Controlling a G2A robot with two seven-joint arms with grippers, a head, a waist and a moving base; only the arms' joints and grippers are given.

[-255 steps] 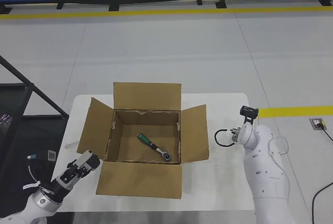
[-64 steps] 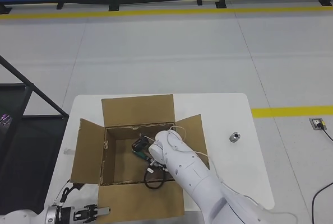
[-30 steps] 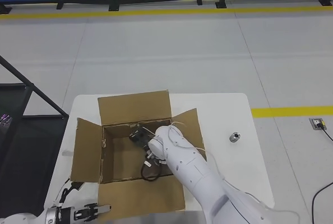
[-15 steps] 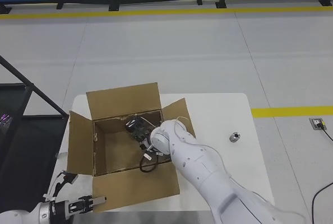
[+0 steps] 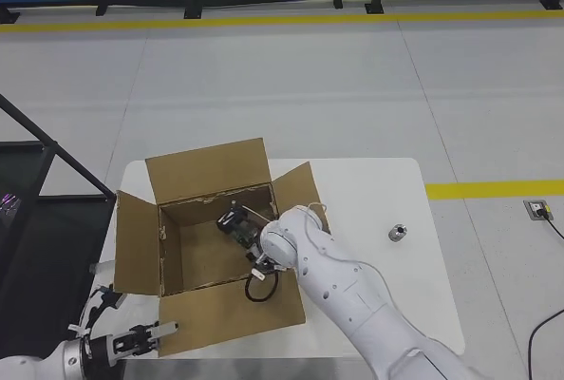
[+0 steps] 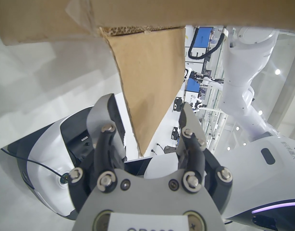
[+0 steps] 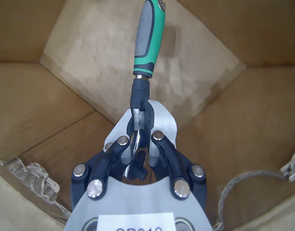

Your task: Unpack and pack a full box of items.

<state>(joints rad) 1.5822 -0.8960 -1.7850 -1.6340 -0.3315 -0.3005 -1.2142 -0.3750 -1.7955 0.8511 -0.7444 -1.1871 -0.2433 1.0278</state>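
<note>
My right pincer [image 7: 140,111], inside the open cardboard box [image 5: 211,171], is clamped on the bare metal shank of a ratchet wrench [image 7: 148,39], both fingers pressed tight against the steel just behind the tool's head. The wrench's green and grey handle points away from my wrist towards the box's brown floor and throws a soft shadow there; whether its tip touches the cardboard I cannot tell. Seen from above, that pincer [image 5: 235,222] is near the middle of the box's opening, a little towards 3 o'clock, with my white forearm crossing the box's rim at 4 o'clock.

The box stands on the white table [image 5: 377,190] with all four flaps folded outward, occupying the table's 9 o'clock half and turned a little askew to the table's edges.

My left pincer [image 6: 148,104] hangs low at 7 o'clock of the box, its two fingers apart and holding nothing. From my left wrist, the pointed corner of the near flap [image 6: 149,73] shows between those fingers; I cannot tell whether either fingertip touches it. From above, this pincer [image 5: 159,331] sits just beside the flap's 9 o'clock end.

A small metal socket [image 5: 397,232] stands alone on the table at 3 o'clock of the box, well apart from it.
</note>
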